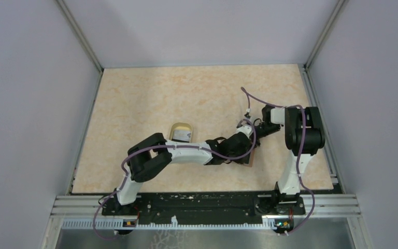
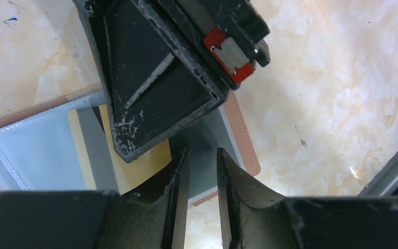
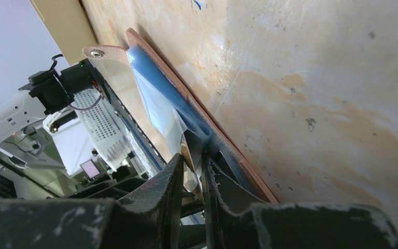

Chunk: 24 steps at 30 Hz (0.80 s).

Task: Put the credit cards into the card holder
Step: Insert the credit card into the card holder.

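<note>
The card holder [image 1: 250,160] lies open on the table, reddish-brown outside [image 2: 241,129], light blue inside [image 2: 31,150]. In the right wrist view it shows edge-on [image 3: 155,98], with its snap tab [image 3: 101,52]. My right gripper [image 3: 192,155] is slightly open around a credit card [image 3: 189,179] at the mouth of the blue pocket. That card, with yellow and grey stripes [image 2: 90,150], lies partly over the blue lining, under one of the right gripper's fingers [image 2: 155,78]. My left gripper [image 2: 202,153] hovers over the holder's near corner, its jaws a narrow gap apart with nothing between them.
An oval tan-rimmed dish [image 1: 181,132] sits left of both grippers, beside the left arm. Grey walls enclose the table on three sides. A metal rail [image 2: 394,166] runs along the table's edge. Both arms crowd together over the holder.
</note>
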Motion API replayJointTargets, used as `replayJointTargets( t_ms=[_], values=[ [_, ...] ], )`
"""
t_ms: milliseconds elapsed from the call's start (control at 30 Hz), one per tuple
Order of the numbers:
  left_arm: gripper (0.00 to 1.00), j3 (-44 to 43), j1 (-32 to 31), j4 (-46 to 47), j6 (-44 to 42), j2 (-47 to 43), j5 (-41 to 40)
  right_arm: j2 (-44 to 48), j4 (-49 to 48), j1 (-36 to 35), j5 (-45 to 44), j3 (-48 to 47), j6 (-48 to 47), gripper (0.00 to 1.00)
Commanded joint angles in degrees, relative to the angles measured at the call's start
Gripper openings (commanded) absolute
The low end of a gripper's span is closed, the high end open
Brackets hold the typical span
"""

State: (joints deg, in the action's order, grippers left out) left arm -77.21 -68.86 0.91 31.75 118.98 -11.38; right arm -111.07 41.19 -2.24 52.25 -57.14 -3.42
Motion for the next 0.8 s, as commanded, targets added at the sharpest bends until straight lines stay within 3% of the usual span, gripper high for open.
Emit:
replayJointTargets(
  t_ms=[0,333,767],
  values=[
    [0.33,-2.45,0.13,-4.07,-1.57,1.93,-4.36,-1.15,-1.53,-0.65,-3.62,-1.42,-2.03,0.21],
    [0.35,-4.97,0.13,-7.79,1.19,4.78,-11.25,-0.84,-0.92,-0.64,-3.41,-1.77,-2.57,0.28],
    [0.35,-5.48,0.13,-8.86,2.92,5.25,-13.61,3.04,-0.43,-0.53,-3.87,-3.11,-3.35,0.31]
  ],
)
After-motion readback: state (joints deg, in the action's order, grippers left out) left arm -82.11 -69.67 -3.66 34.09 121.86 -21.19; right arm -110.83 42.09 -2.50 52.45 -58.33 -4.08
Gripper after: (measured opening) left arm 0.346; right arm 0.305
